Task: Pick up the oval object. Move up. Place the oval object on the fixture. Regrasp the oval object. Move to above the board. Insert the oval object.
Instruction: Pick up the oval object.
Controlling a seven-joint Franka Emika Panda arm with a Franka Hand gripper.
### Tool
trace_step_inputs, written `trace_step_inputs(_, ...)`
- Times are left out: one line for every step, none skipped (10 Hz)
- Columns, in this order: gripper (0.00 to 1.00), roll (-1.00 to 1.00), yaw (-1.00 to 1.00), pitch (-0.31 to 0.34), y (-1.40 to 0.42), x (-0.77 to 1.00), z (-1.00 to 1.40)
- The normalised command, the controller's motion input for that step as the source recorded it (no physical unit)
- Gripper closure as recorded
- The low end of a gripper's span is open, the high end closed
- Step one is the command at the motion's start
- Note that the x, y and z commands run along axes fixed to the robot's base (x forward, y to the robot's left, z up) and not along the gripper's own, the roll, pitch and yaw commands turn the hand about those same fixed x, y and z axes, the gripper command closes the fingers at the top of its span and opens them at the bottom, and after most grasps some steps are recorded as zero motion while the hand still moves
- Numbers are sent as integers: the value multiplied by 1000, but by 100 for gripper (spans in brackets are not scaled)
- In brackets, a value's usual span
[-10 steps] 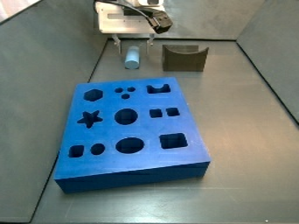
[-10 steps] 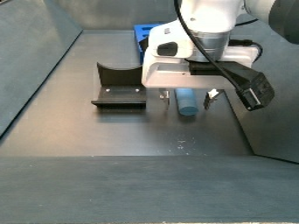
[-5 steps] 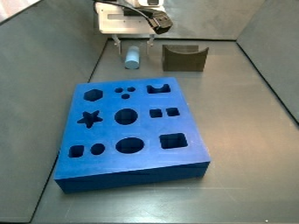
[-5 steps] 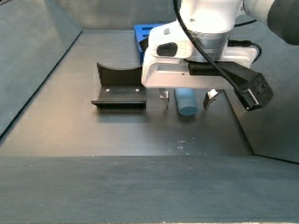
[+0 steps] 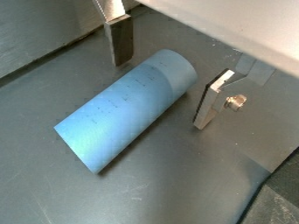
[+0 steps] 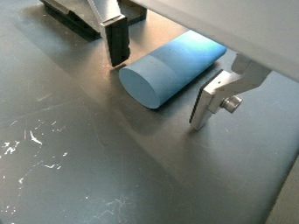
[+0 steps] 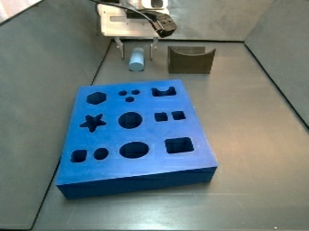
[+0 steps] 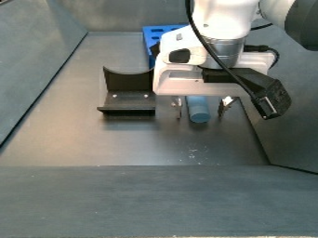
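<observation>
Between the tool's (image 5: 163, 79) spread fingers lies the oval object (image 5: 126, 107).

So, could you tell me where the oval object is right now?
In both wrist views the oval object lies on the floor between the gripper's open jaws, beside the fixture.

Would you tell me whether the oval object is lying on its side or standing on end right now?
Lying on its side. In a wrist view the oval object rests lengthwise on the floor between the open gripper fingers, neither touching it.

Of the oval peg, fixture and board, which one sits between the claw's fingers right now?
The oval object, lying on its side between the open claw fingers. The fixture and board lie apart.
</observation>
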Motion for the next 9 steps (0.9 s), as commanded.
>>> trace_step_inputs(0,0,0,0,0,43,-23)
trace_step_inputs(100,0,0,0,0,0,0)
trace_step_inputs(100,0,0,0,0,0,0)
trace_step_inputs(100,0,0,0,0,0,0)
trace_step_inputs(100,0,0,0,0,0,0)
trace_step_inputs(100,0,0,0,0,0,0)
trace_step_inputs(100,0,0,0,0,0,0)
trace_step_inputs(100,0,0,0,0,0,0)
trace_step_inputs(100,0,0,0,0,0,0)
